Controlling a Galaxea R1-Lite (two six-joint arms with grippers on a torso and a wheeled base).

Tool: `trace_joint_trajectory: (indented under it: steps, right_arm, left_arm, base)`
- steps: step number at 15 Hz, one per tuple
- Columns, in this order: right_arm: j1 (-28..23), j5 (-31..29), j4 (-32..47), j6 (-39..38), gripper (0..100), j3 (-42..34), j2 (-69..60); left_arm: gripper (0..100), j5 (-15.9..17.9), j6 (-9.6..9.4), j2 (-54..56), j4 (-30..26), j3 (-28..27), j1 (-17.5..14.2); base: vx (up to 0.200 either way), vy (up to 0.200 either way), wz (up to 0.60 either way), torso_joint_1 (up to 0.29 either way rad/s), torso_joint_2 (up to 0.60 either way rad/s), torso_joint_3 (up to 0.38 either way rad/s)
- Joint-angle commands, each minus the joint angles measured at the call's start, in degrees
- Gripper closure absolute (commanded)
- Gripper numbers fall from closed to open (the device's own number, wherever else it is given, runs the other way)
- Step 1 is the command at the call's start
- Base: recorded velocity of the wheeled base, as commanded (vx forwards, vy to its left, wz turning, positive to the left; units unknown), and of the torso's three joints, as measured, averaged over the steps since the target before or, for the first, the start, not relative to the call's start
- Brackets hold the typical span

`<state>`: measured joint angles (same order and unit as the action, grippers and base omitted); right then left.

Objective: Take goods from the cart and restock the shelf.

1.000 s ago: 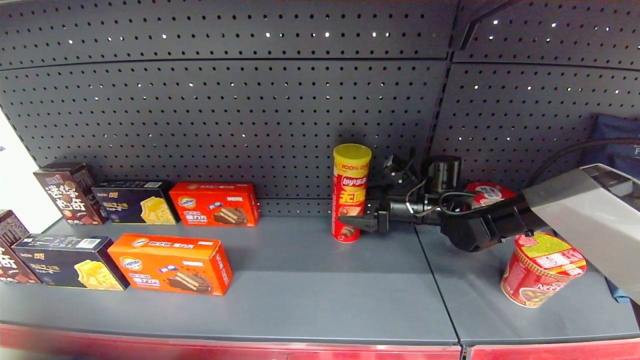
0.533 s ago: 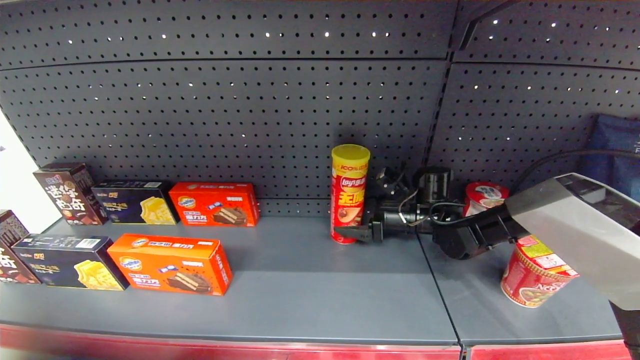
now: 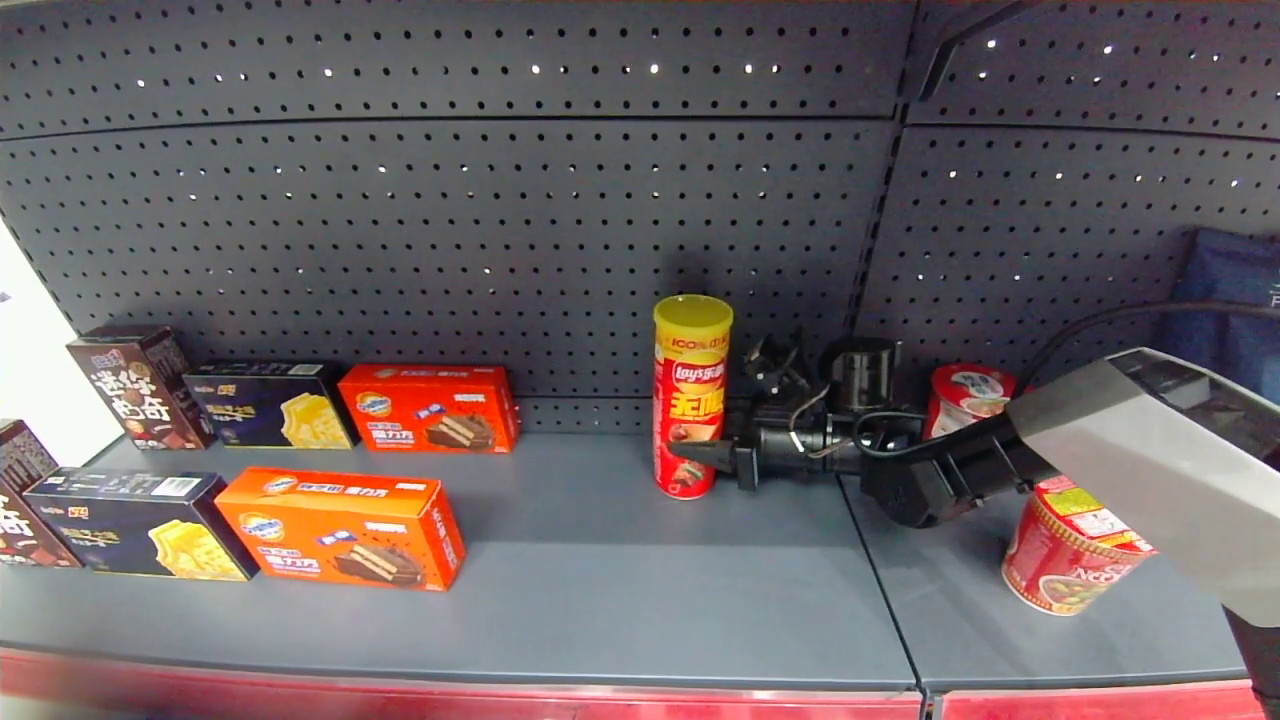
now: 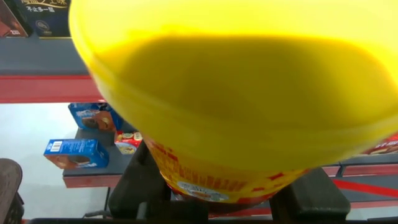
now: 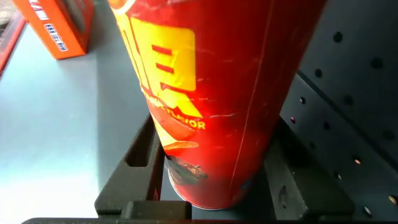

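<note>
In the head view, the chip can (image 3: pixel 692 395) stood upright on the shelf (image 3: pixel 600 570), its long axis vertical, close in front of the pegboard (image 3: pixel 450 250). The right pincer (image 3: pixel 702 453) came at it level from the robot's right and was closed around its lower part, one finger in front and the other hidden behind. The can seemed to rest on the shelf, so the coming move was probably to keep hold and slide it toward the right. Bare shelf lay to the can's left and front, with the orange box (image 3: pixel 345 525) well apart. On the right, a rear noodle cup (image 3: pixel 965 395) sat just behind the arm and a front noodle cup (image 3: pixel 1070 550) beside it, so that move looked tight.

In the left wrist view, the left pincer (image 4: pixel 225 194) gripped a second can (image 4: pixel 236 93), yellow-lidded, its fingers (image 4: pixel 142 186) pressed against both sides. Past it lay a lower shelf carrying blue boxes (image 4: pixel 78 152).

In the right wrist view, the chip can sat between the dark fingers (image 5: pixel 134 163), which met its sides low down. The pegboard was near on one side, and open shelf ran off on the other.
</note>
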<state>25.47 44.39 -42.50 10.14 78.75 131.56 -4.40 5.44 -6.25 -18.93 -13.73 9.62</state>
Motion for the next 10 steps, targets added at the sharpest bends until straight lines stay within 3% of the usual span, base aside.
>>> trace_joint_trajectory:
  steps: [1, 10]
  right_arm:
    - [0.7, -0.5, -0.1, 0.0, 100, -3.0, -4.7]
    - [2.0, -2.9, 0.0, -0.2, 100, -26.2, -30.7]
  left_arm:
    - [100, 0.1, 0.01, 0.0, 0.1, 0.3, 0.0]
    - [100, 0.1, -0.08, 0.0, 0.6, -0.4, 0.0]
  base:
    - [0.0, 0.0, 0.0, 0.0, 0.0, 0.0]
    - [0.0, 0.0, 0.0, 0.0, 0.0, 0.0]
